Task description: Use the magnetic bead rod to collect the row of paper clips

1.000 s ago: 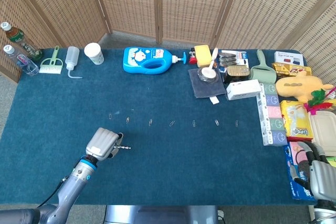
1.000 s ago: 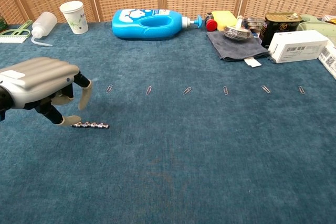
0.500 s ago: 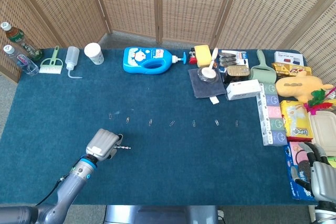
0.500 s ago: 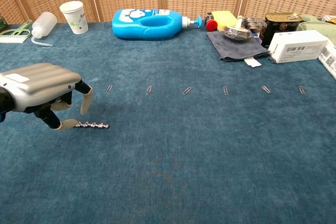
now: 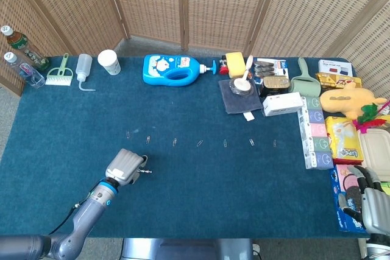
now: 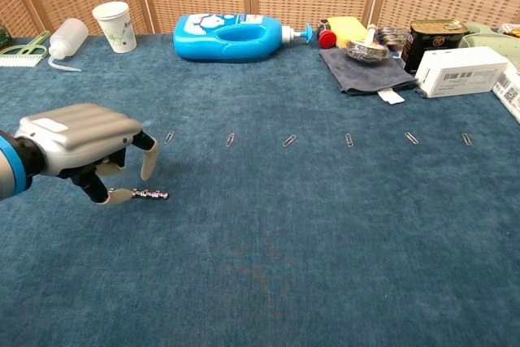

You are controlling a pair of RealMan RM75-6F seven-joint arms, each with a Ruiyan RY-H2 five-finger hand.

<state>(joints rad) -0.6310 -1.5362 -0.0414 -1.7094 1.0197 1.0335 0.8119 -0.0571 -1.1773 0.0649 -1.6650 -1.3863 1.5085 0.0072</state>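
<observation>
Left hand closing in on rod

Advanced rightward, the left hand covers more of the short silver beaded magnetic rod lying on the blue felt surface; fingers stay partly open near its end, grip unconfirmed. Small wire paper clips lie beyond, uncollected. Next: secure, lift, sweep.

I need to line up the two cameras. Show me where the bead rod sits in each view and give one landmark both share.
Head view: the bead rod lies lower left on the blue cloth, at the left hand's fingertips.
Chest view: the bead rod lies at middle left, poking right from the left hand.
Shared landmark: the blue detergent bottle at the table's far edge.
</observation>
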